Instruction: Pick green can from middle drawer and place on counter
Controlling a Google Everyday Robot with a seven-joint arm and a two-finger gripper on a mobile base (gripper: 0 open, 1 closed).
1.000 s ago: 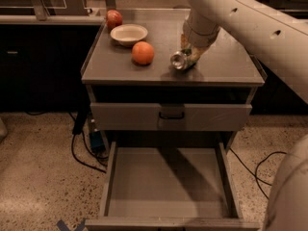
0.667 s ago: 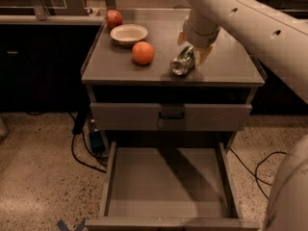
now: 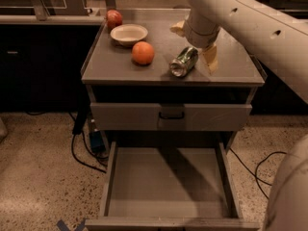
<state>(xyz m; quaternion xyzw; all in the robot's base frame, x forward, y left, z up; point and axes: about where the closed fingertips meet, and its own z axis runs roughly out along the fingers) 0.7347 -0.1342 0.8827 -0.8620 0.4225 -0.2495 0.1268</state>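
Observation:
The green can (image 3: 184,61) lies on its side on the counter (image 3: 115,66), near the front edge, right of middle. My gripper (image 3: 195,46) hangs just above and behind the can, open, with one pale finger (image 3: 177,28) to the can's back left and the other finger (image 3: 210,59) to its right. Neither finger touches the can. The middle drawer (image 3: 166,182) is pulled out below, and its grey floor is bare.
An orange (image 3: 143,52), a white bowl (image 3: 128,33) and a red apple (image 3: 114,18) sit on the counter's left half. A shut drawer front with a black handle (image 3: 171,115) is above the open drawer. Cables (image 3: 79,148) lie on the floor at left.
The gripper has opened and let go of the can. Its fingers have spread and lifted a little. The can rests on the counter.

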